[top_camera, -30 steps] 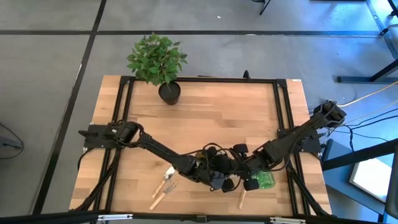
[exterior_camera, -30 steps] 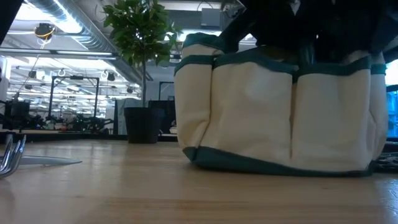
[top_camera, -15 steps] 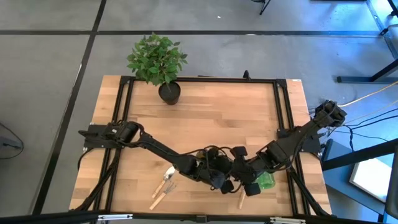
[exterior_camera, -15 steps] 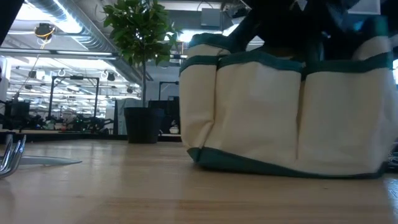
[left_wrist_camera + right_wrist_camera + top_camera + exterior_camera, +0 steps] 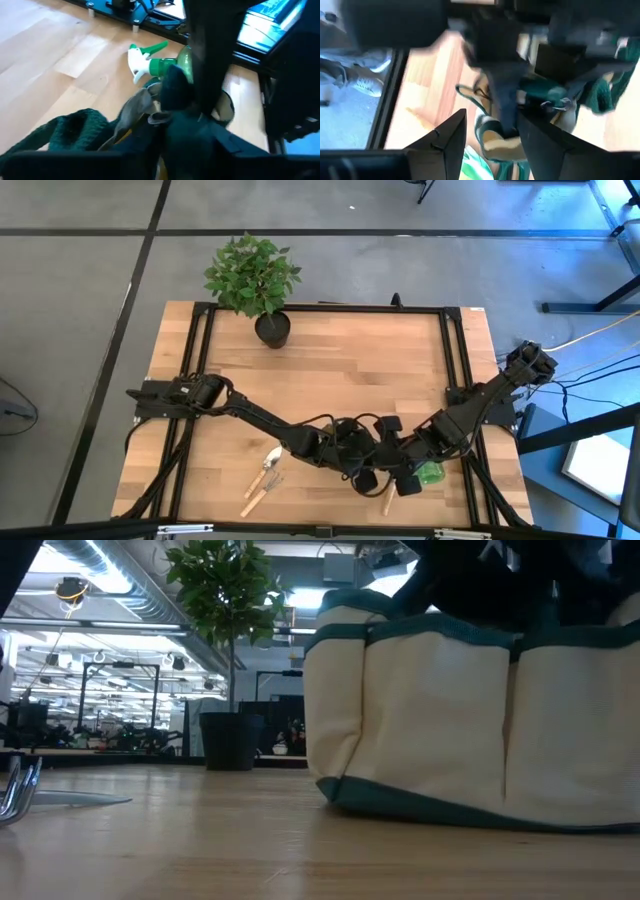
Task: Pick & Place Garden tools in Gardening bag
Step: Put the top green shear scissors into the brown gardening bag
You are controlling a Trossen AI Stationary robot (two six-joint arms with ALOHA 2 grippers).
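Wooden table (image 5: 330, 370): bag (image 5: 470, 720) has been dragged toward the low frame's right. Right gripper (image 5: 491, 117) is spread wide around its strap; left gripper (image 5: 350, 465) state cannot be told. Spray bottle (image 5: 430, 472) is not yet packed.

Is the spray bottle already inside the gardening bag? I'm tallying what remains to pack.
No: in the left wrist view the spray bottle lies on the wooden table, outside the gardening bag.
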